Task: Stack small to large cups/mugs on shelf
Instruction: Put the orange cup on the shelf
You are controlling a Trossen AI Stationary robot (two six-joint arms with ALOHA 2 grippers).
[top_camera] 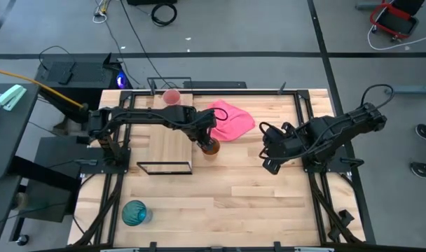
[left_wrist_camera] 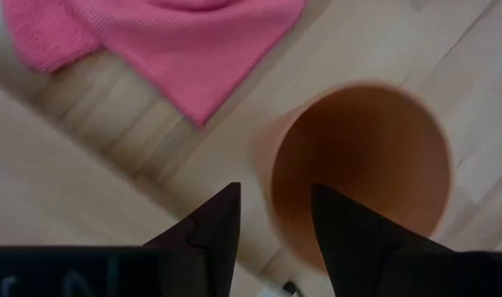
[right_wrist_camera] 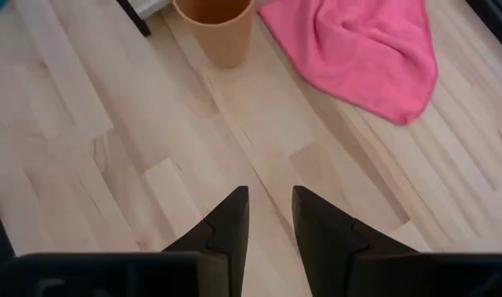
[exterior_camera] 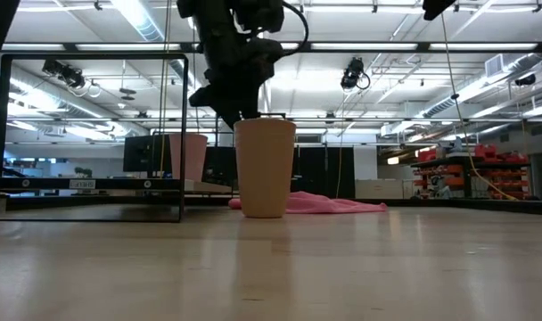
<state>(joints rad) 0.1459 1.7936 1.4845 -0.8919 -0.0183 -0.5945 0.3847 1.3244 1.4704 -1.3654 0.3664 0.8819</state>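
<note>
The orange-brown cup (top_camera: 211, 147) stands upright on its base on the tabletop, just right of the shelf board (top_camera: 167, 140), and also shows in the low view (exterior_camera: 265, 169). My left gripper (left_wrist_camera: 276, 206) is open just above its rim, one finger over the inside and one outside the wall nearest the shelf. The small pink cup (top_camera: 171, 96) stands on the shelf's far end. The teal-blue cup (top_camera: 134, 212) stands on the table near the front left. My right gripper (top_camera: 269, 157) waits narrowly open over the table's right half.
A pink cloth (top_camera: 230, 119) lies on the table just beyond the orange-brown cup. The shelf's thin black wire frame (top_camera: 164, 168) stands up at its near and far ends. Bare tabletop (top_camera: 227, 203) lies between the cup and the front edge.
</note>
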